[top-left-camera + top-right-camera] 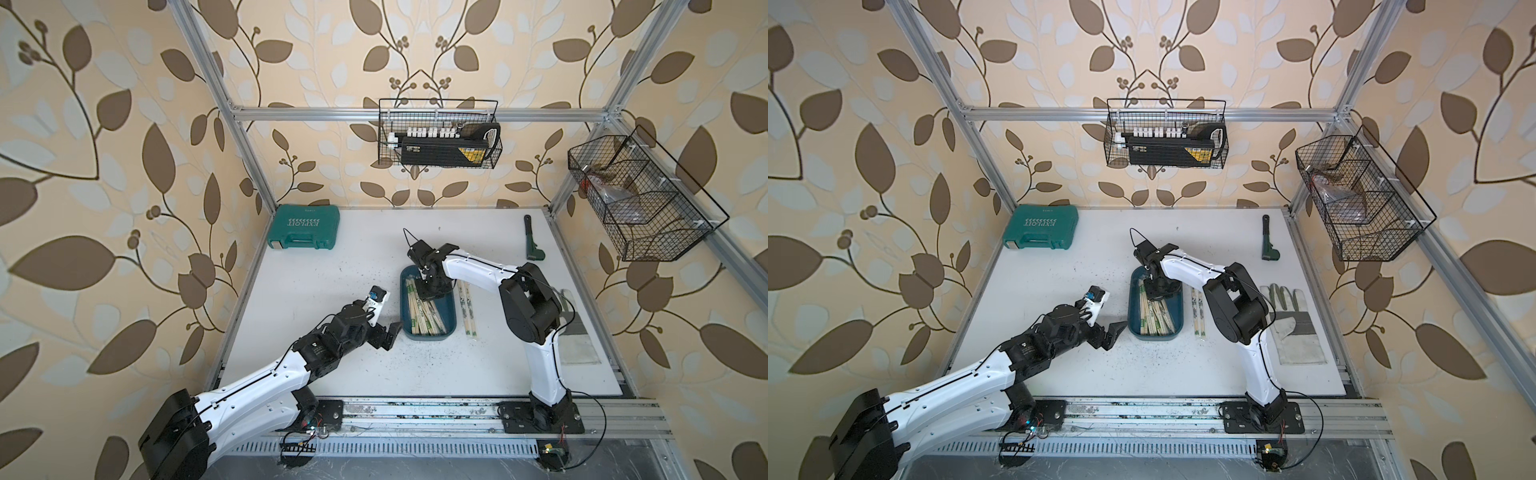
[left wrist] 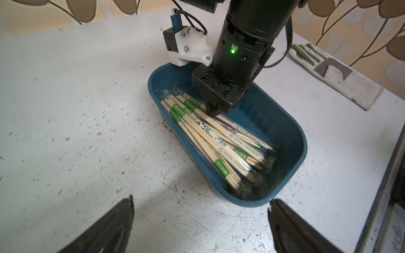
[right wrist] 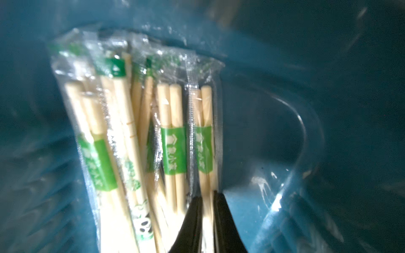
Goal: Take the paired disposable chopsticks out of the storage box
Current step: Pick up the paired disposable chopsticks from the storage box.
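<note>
Table point(image 1: 332, 270): one box point(image 1: 449, 308), two chopstick pairs point(image 1: 465, 305) outside

The storage box point(image 2: 282, 122) is coloured dark teal-blue, and the paired disposable chopsticks point(image 2: 210, 135) are seen in pale bamboo, banded green under clear sleeves. The tabletop point(image 2: 76, 109) is shown white, flecked with dark specks. The wallpaper point(image 1: 124, 174) is patterned with brown and pale leaves on cream, and the tool case point(image 1: 305, 227) is coloured green.
</note>
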